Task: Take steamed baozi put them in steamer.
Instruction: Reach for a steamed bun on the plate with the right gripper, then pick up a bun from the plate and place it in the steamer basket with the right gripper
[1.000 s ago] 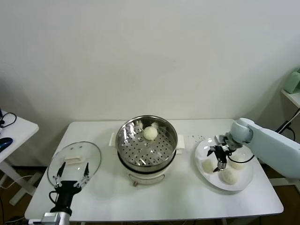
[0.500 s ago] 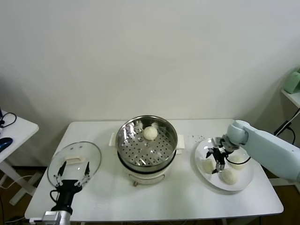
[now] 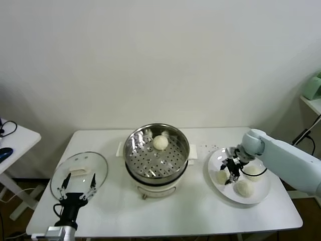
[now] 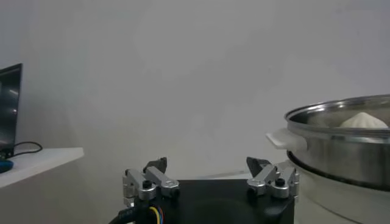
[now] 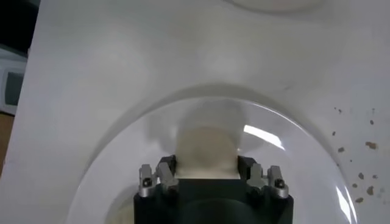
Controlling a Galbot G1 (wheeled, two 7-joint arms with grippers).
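White table (image 3: 165,211) carrying everything. At its centre, steamer (image 3: 157,153): shiny steel basket with holes in the bottom, on a white pot base. Inside, toward 12 o'clock of the basket, one baozi (image 3: 160,142), also seen over the rim from the left wrist view (image 4: 363,120). At 9 o'clock of the steamer, well apart, round glass lid (image 3: 79,174) lying flat near the table's left edge. At 3 o'clock of the steamer, flat white plate (image 3: 261,197) with three more buns: one at the plate's 9 o'clock (image 3: 222,177), one near 5 o'clock (image 3: 244,188), one at 3 o'clock (image 3: 255,172) partly hidden by the arm. Right tool (image 3: 230,173) lowered over the plate, fingers on both sides of the 9 o'clock bun (image 5: 206,152), touching or almost touching it; firm clamp not sure. Left tool (image 3: 76,188) parked at 6 o'clock of the lid, fingers apart, holding nothing.
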